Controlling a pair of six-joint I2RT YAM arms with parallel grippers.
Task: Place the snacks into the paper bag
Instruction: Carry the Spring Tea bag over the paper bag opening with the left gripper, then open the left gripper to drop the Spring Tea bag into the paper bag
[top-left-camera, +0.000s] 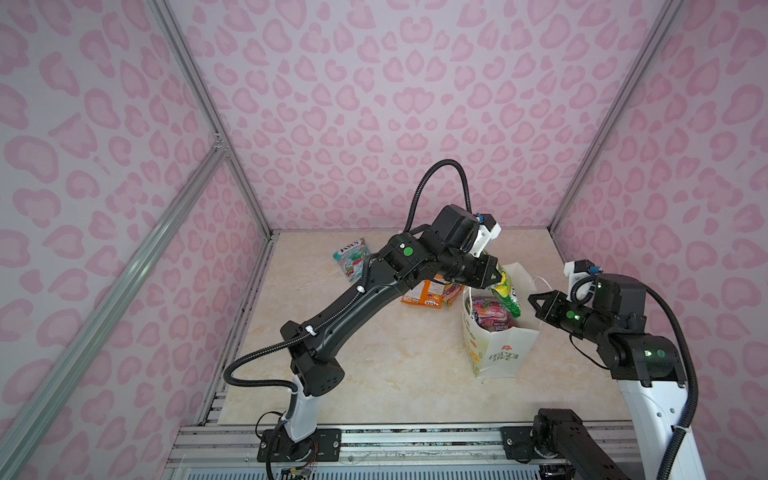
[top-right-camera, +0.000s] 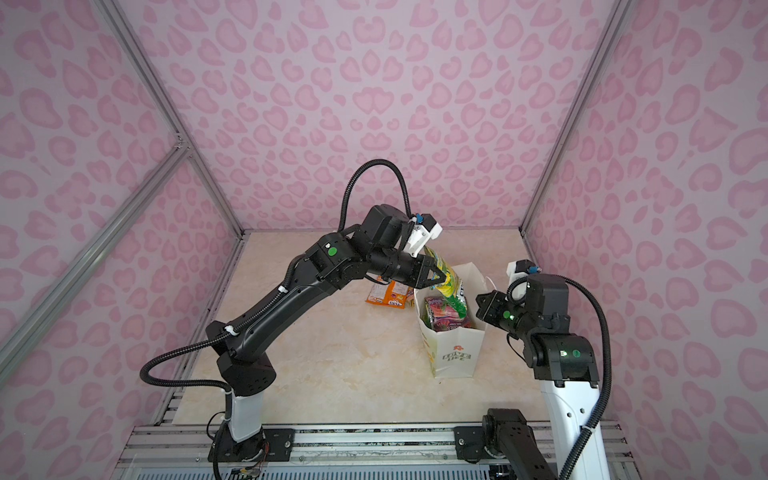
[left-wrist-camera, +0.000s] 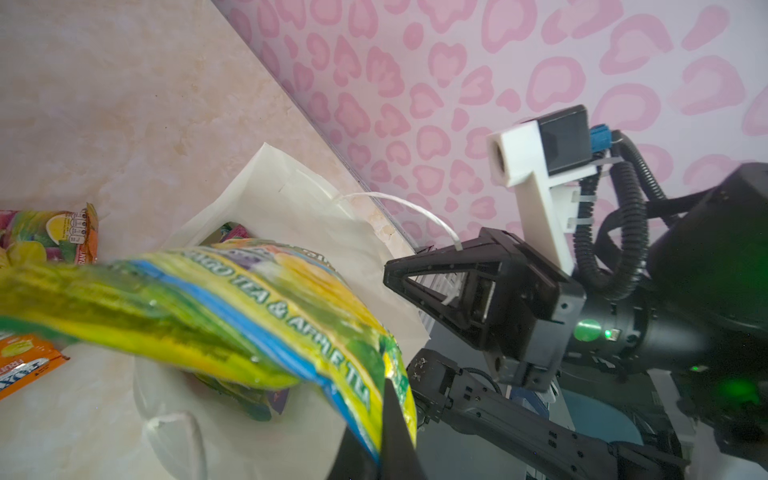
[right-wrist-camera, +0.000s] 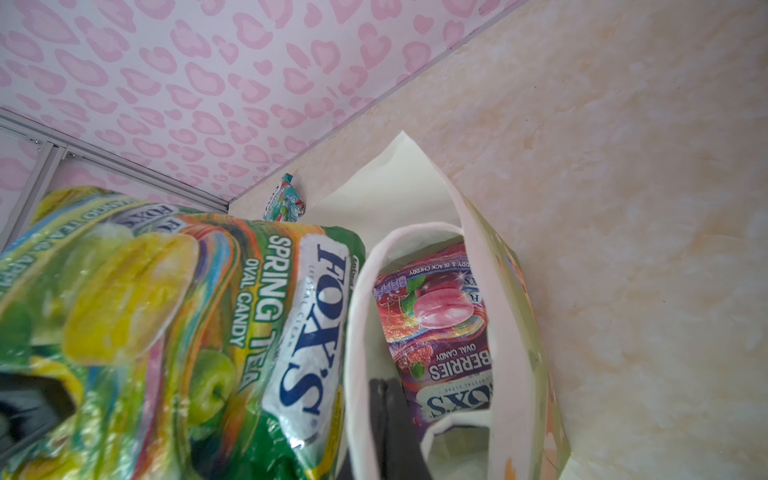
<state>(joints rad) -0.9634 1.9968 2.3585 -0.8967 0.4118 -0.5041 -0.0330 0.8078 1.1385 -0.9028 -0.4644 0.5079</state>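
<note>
Small enclosed booth, seen from above. Three walls (top-left-camera: 374, 104), on the left, far and right sides, are covered in pale lilac paper printed with pink leopard-like blotches, some heart-shaped. Silver aluminium posts (top-left-camera: 614, 112) rise at the two far corners, and a slanted silver bar (top-left-camera: 129, 270) crosses the left wall. The floor is a cream tabletop (top-left-camera: 395, 374) with a faint marbled pattern. Ribbed metal rails (top-left-camera: 415, 440) line its near edge. The light is soft and even, seemingly from above.
</note>
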